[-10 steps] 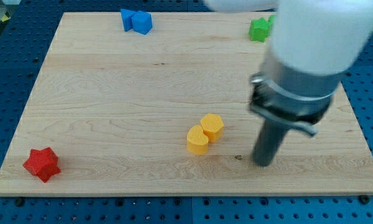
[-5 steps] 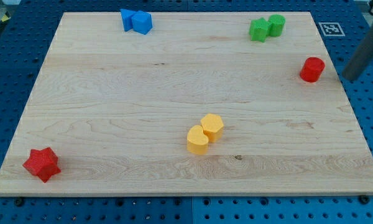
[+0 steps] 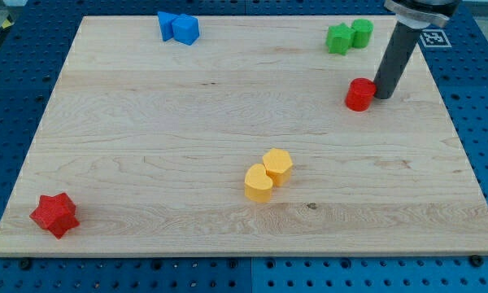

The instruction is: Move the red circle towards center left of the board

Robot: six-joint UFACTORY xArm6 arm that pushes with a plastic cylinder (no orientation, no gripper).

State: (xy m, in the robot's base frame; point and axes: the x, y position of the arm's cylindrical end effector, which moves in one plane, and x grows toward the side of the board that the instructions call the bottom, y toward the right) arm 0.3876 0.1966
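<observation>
Red circle [image 3: 359,94] sits at the wooden desk's [image 3: 146,146] right side, my tip [image 3: 383,96] touching its right edge; no hand fitted.

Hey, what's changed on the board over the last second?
My tip swung from the view's bottom right, off the right edge, then in against the red circle, which slid toward the view's left. The yellow, green, blue blocks and the red star stayed put.
</observation>
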